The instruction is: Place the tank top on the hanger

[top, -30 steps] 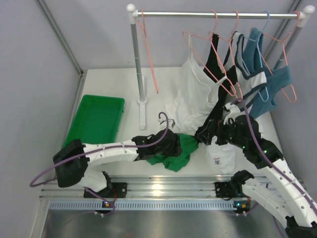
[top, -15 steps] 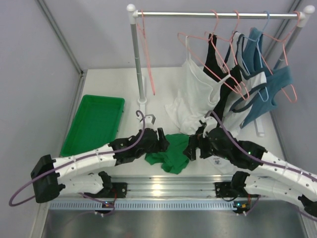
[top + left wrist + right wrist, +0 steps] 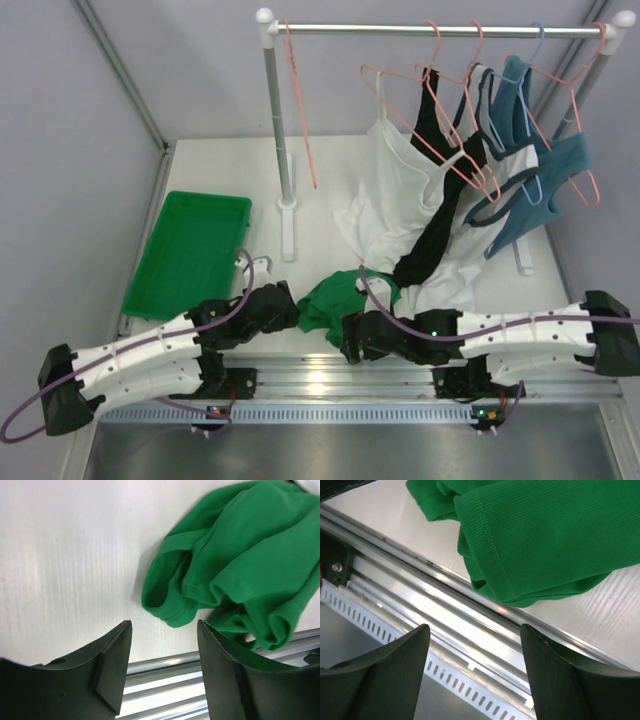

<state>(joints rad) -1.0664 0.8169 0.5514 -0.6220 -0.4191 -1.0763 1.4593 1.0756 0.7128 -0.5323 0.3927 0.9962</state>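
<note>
1 tank top [image 3: 338, 298], bright green, crumpled at 6 o'clock on table [image 3: 220, 165]. On rail [image 3: 400, 30]: 4 salmon-pink hangers and 1 blue hanger [image 3: 537, 40]. The bare pink hanger [image 3: 301, 110] hangs at 11 o'clock. 1 tray [image 3: 195, 250]. Left gripper [image 3: 163, 630] at the top's 9 o'clock, fingers parted, empty. Right gripper [image 3: 475, 630] at its 6 o'clock, spread wide, empty. Since a second ago the right arm has swung from 3 o'clock down along the near edge, and the left has drawn back
</note>
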